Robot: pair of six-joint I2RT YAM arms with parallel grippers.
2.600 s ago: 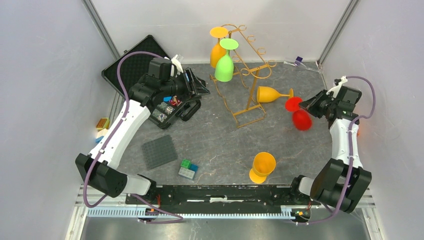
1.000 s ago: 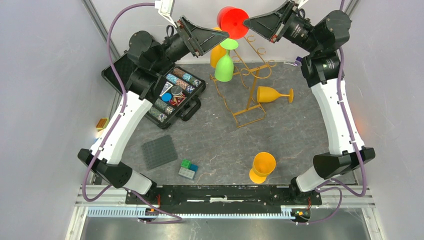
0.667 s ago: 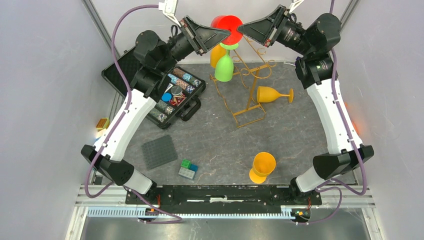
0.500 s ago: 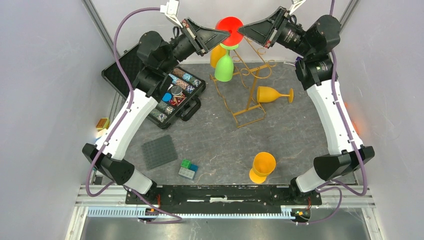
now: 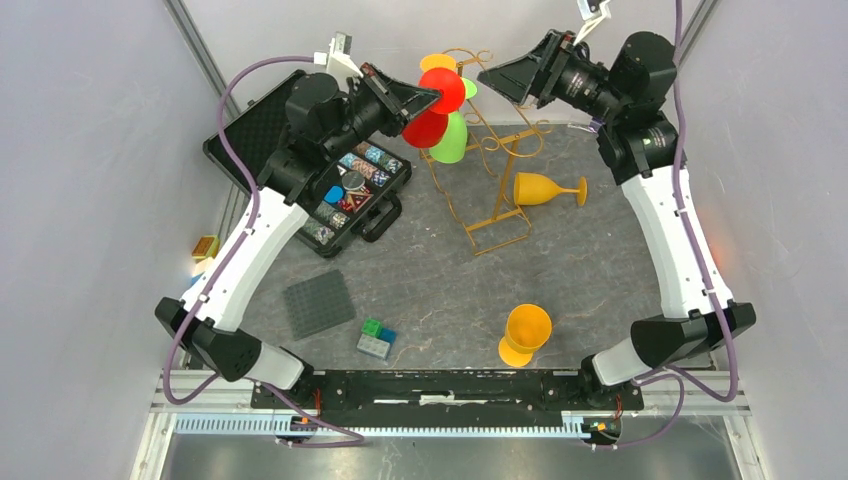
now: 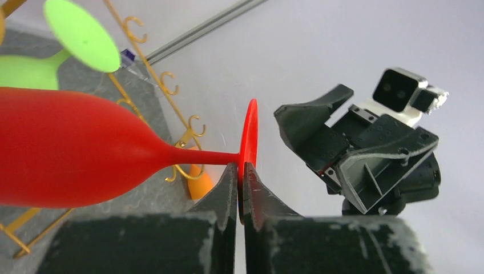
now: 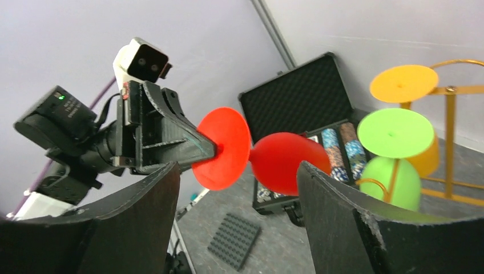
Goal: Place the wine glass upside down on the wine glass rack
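The left gripper (image 6: 240, 170) pinches the red glass (image 6: 68, 151) by the edge of its foot, fingers pressed together on it. It holds the glass aloft, tilted bowl-down, at 10 o'clock of the rack (image 5: 488, 143). The right gripper (image 5: 484, 71) hangs spread and empty at the rack's 1 o'clock. A green glass (image 5: 458, 142) and an orange glass (image 5: 437, 62) already hang inverted. What looks left: turn the red glass fully over and slide its stem into a free loop.
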